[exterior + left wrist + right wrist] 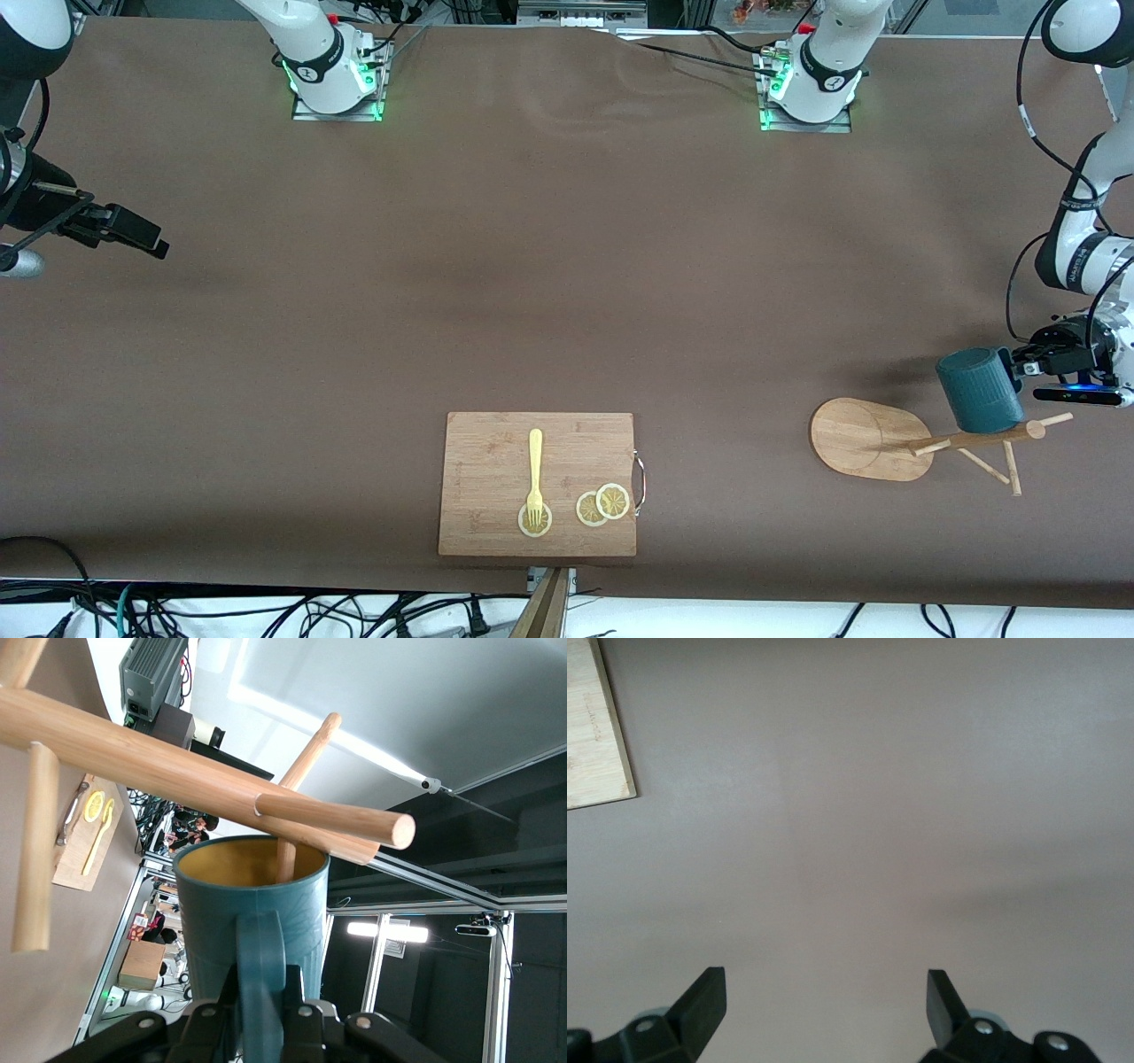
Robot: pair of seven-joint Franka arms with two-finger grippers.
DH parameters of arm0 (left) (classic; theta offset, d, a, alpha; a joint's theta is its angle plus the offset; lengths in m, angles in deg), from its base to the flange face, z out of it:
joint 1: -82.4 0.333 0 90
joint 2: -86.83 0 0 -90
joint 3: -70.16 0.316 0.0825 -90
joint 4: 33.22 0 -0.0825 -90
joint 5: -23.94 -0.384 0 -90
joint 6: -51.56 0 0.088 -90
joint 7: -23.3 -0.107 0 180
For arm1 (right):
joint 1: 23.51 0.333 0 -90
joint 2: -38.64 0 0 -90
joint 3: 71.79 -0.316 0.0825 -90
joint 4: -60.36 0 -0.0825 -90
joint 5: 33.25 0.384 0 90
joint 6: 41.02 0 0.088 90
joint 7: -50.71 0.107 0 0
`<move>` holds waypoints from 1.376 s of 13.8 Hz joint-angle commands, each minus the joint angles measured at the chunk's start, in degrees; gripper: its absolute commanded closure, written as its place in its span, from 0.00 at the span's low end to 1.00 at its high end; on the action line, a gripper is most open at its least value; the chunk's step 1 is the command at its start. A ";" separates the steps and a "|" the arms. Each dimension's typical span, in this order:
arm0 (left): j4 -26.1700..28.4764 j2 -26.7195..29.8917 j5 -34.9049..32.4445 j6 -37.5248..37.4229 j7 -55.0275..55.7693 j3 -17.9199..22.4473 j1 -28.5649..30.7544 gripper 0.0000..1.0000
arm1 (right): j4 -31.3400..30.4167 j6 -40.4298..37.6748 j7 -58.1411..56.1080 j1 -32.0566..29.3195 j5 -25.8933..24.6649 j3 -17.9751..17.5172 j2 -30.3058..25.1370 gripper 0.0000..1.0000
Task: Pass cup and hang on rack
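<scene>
Hanging step underway: left gripper (1019,363) is clamped on the cup (979,388) by its handle, held in the air over the rack (921,440), a peg poking into its mouth. Next it likely needs only a release. Right gripper (158,245) waits, fingers spread, over bare table at the right arm's end.

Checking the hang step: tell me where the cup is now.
The cup is held by its handle in the left gripper, up in the air at the rack, toward the left arm's end of the table.
</scene>
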 commanded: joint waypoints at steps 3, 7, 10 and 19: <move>-4.53 -2.41 1.57 -0.60 0.34 2.70 -2.05 0.59 | 0.77 -0.44 0.38 0.55 0.10 0.49 0.31 0.00; -4.62 -2.15 1.66 -0.69 0.25 2.79 -2.05 0.00 | 0.77 -0.36 0.38 0.55 0.10 0.49 0.31 0.00; -4.54 -1.27 1.48 -4.54 -0.01 6.02 -1.96 0.00 | 0.77 -0.36 0.38 0.55 0.10 0.41 0.31 0.00; -12.44 0.22 -6.51 -11.84 0.25 12.10 -1.44 0.00 | 0.77 -0.44 0.29 0.55 0.10 0.49 0.31 0.00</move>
